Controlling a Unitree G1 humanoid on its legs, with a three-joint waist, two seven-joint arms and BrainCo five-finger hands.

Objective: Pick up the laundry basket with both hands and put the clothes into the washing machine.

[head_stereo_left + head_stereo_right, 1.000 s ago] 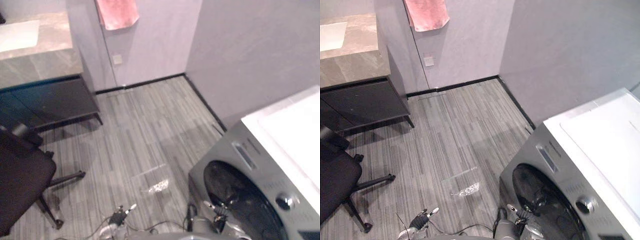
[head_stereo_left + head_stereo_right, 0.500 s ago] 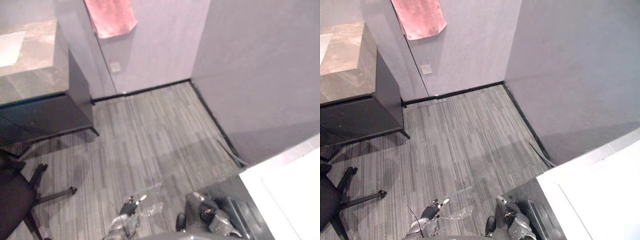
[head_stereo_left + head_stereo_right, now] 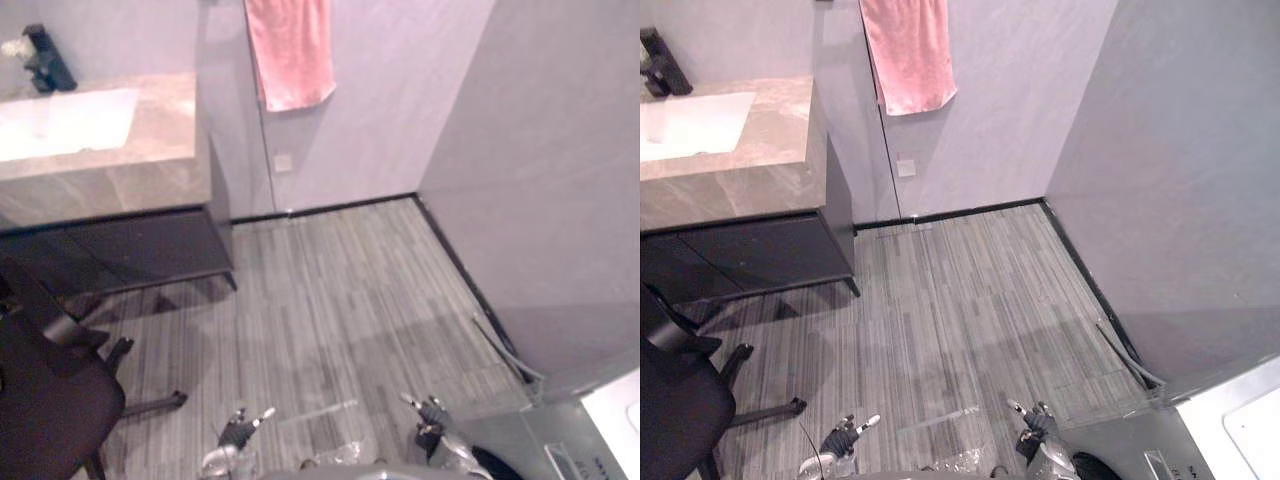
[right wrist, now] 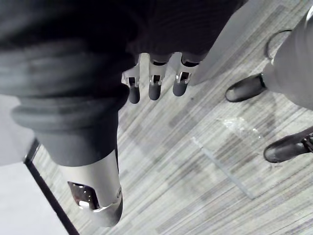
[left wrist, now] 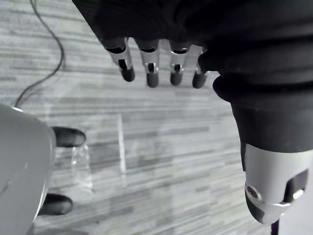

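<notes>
The washing machine (image 3: 556, 446) shows its grey front and white top (image 3: 1241, 421) at the lower right corner. My left hand (image 3: 236, 438) hangs low over the floor at the bottom edge. Its fingers (image 5: 149, 67) are relaxed and hold nothing. My right hand (image 3: 431, 416) hangs beside the machine's front, open as well, with its fingers (image 4: 155, 82) and thumb (image 4: 96, 196) over bare floor.
A vanity with a pale sink (image 3: 98, 150) stands at the left, with a black office chair (image 3: 48, 392) in front of it. A pink towel (image 3: 291, 52) hangs on the far wall. A clear plastic scrap (image 5: 81, 161) lies on the striped floor between my hands, and a hose (image 3: 506, 350) runs along the right wall.
The camera has swung: the washing machine slid to the lower right corner and the sink came into view. Both hands stay low and hold nothing.
</notes>
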